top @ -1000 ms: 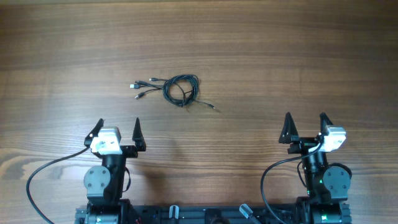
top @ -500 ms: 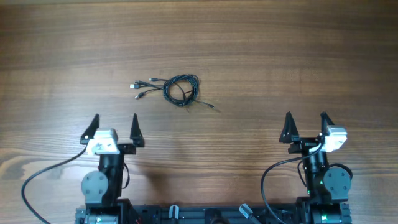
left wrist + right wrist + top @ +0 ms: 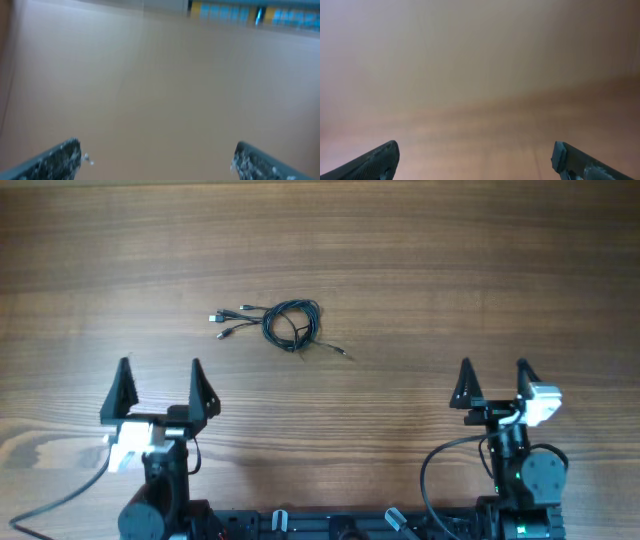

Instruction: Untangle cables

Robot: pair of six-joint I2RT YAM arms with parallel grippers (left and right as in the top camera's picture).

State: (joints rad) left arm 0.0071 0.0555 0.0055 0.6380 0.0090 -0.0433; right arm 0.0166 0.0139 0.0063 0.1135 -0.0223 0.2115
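In the right wrist view we see the right gripper [image 3: 475, 152] only by its two dark fingers [image 3: 379, 161], which rise from the bottom edge of the frame, one in the lower left corner and one in the lower right. They stand spread wide apart, with the worktop's surface showing across the whole gap between them. We can make out a smooth, plain dark surface on the fingers' inner faces. The rest of the frame is filled by the worktop [image 3: 480, 75], a soft, blurred expanse of pinkish brown. It looks paler and greyer toward the upper left. A warmer, more orange band runs across the middle and right of the frame. We can see only faint streaks of grain in it.
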